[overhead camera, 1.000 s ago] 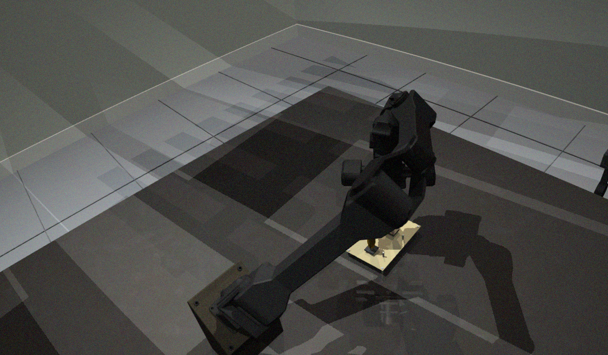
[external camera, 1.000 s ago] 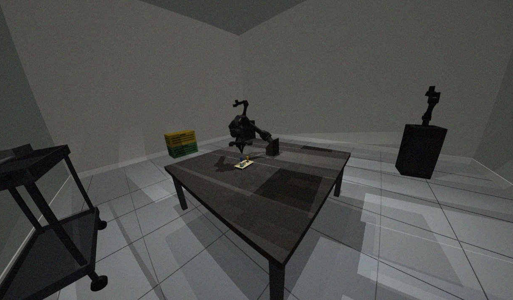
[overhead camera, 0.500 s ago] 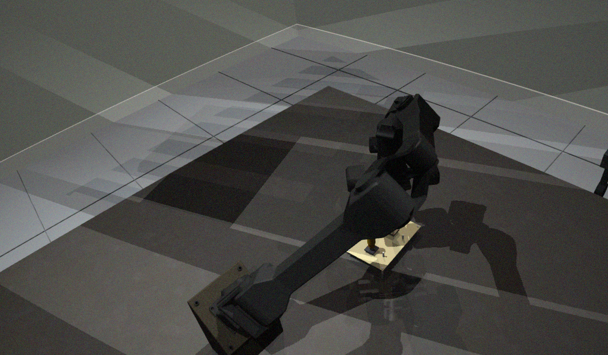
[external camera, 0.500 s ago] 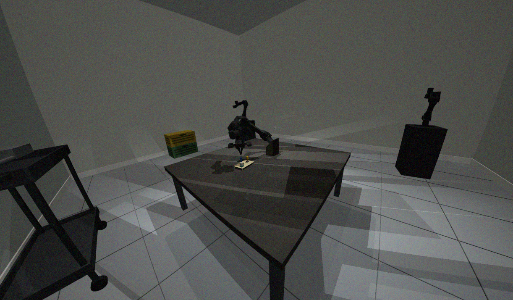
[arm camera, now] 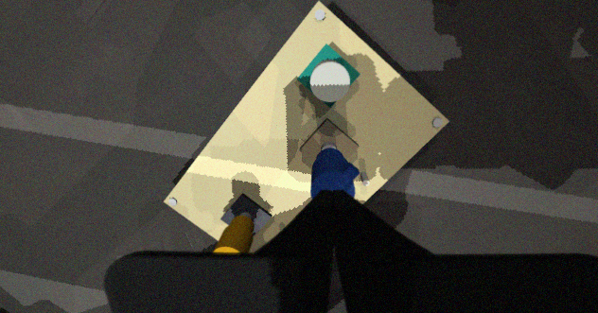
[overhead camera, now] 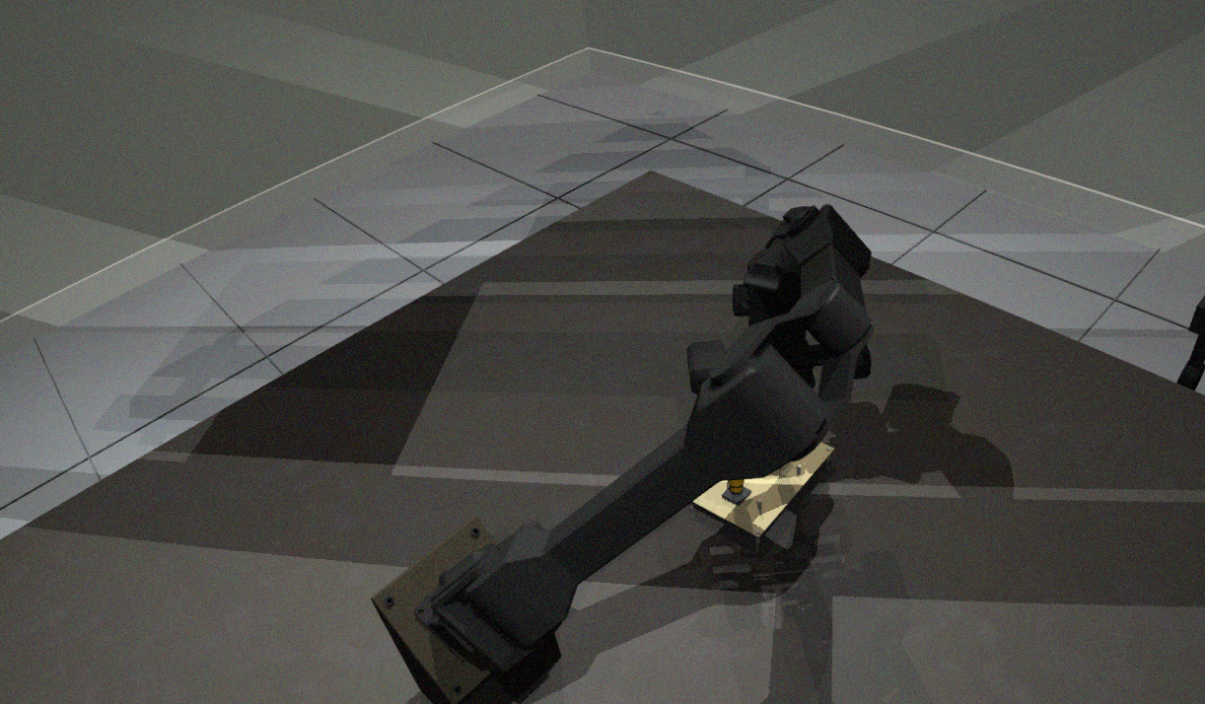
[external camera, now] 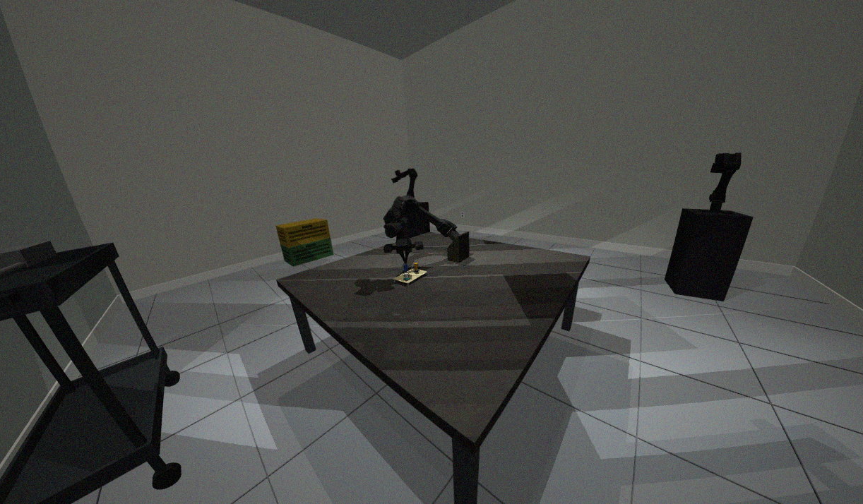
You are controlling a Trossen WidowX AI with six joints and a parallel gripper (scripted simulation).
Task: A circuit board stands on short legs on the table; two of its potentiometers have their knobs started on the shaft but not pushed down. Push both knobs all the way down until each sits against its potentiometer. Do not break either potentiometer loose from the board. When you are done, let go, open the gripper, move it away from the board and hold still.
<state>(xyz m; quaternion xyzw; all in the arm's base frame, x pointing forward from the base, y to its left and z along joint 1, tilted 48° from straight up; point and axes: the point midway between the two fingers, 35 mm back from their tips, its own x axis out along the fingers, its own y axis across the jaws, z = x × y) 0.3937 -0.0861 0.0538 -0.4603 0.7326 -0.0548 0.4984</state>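
Note:
The pale yellow circuit board (overhead camera: 767, 518) (external camera: 420, 274) (arm camera: 265, 118) stands on the table. My gripper (arm camera: 332, 200) (external camera: 405, 265) is shut with nothing between its fingers. In the wrist view its tips overlap the top of the blue knob (arm camera: 331, 170) (external camera: 405, 269); whether they touch is unclear. A little shaft shows between that knob and its brownish potentiometer (arm camera: 326, 130). The orange knob (arm camera: 240, 234) (overhead camera: 736, 486) (external camera: 416, 266) stands on the dark potentiometer (arm camera: 242, 202), partly hidden by the left finger in the wrist view, with no shaft visible. The arm hides the fingertips in the top view.
A white round cap (arm camera: 330, 76) on a teal base (arm camera: 326, 52) stands near the blue knob. A thin pin (arm camera: 365, 182) rises beside the blue knob. The arm's base block (overhead camera: 441, 581) (external camera: 457, 248) is on the table. A cart (external camera: 71, 275) and a yellow-green box (external camera: 305, 241) stand off the table.

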